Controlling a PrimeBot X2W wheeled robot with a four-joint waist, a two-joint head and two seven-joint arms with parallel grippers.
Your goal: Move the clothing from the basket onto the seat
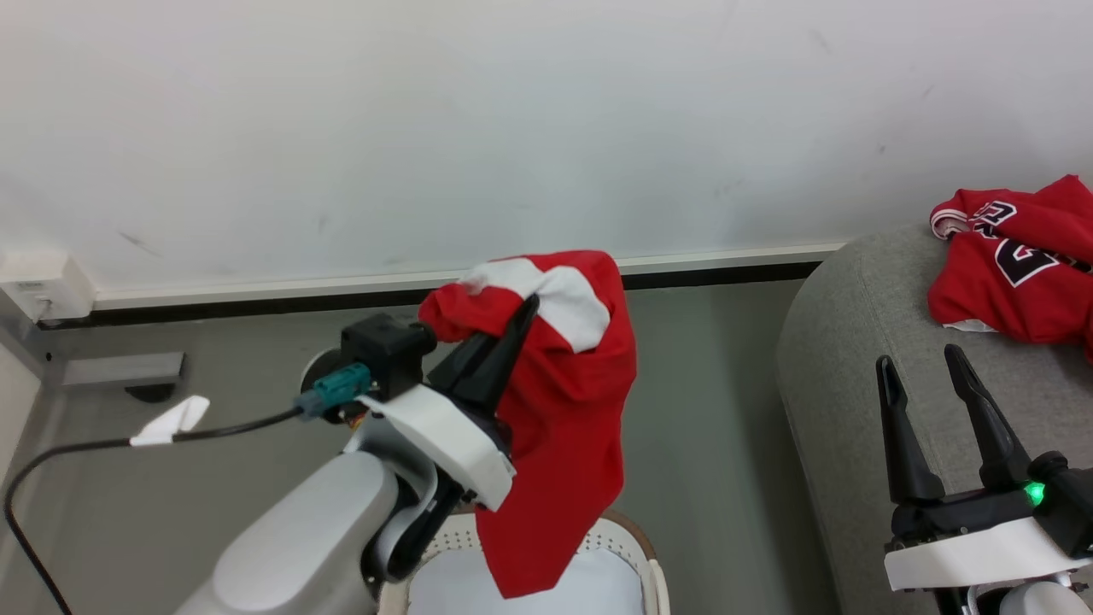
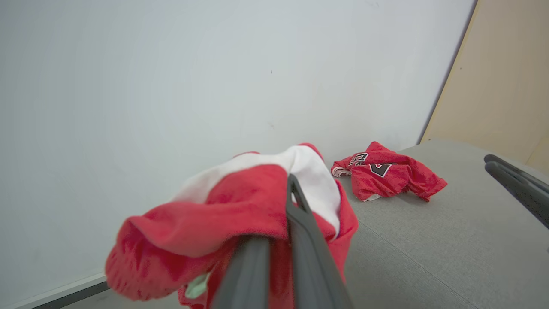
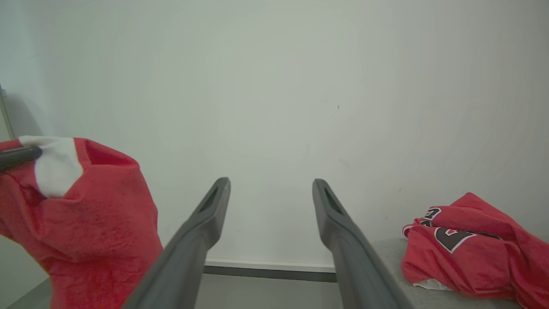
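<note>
Left tool [image 1: 531, 304]: closed tight, pinching the red piece at its top, in the middle of the head view.
Red piece [image 1: 568, 401]: up in the air in the middle of the frame, hanging long from the pinch, with its bottom tip dangling over the basket. Not on the seat yet.
Jersey [image 1: 1016, 265]: lying crumpled on the seat, upper right of the frame.
Basket [image 1: 640, 531]: bottom middle, right under the hanging cloth, with just a bit of brown rim and holey wall showing.
Seat [image 1: 854, 359]: big, grey and round-edged, on the right side of the frame.
Right tool [image 1: 918, 359]: open wide and holding nothing, lower right, over the front of the seat.
Feel of the cloth: probably soft, light and floppy, with no hard parts. Likely to swing, fold and sag. Not easy to break.
Best place to hold: a thick bunch near the white band, as held now. Probably safer than a thin edge, which could slip out.
Around: pale wall [image 1: 512, 128] across the top, grey floor [image 1: 709, 427] between basket and seat, black cable [image 1: 213, 427] at the left.
In the way: the seat's round edge, so best to carry high and keep the tail from dragging. Also the open right tool and the jersey near the landing spot.
</note>
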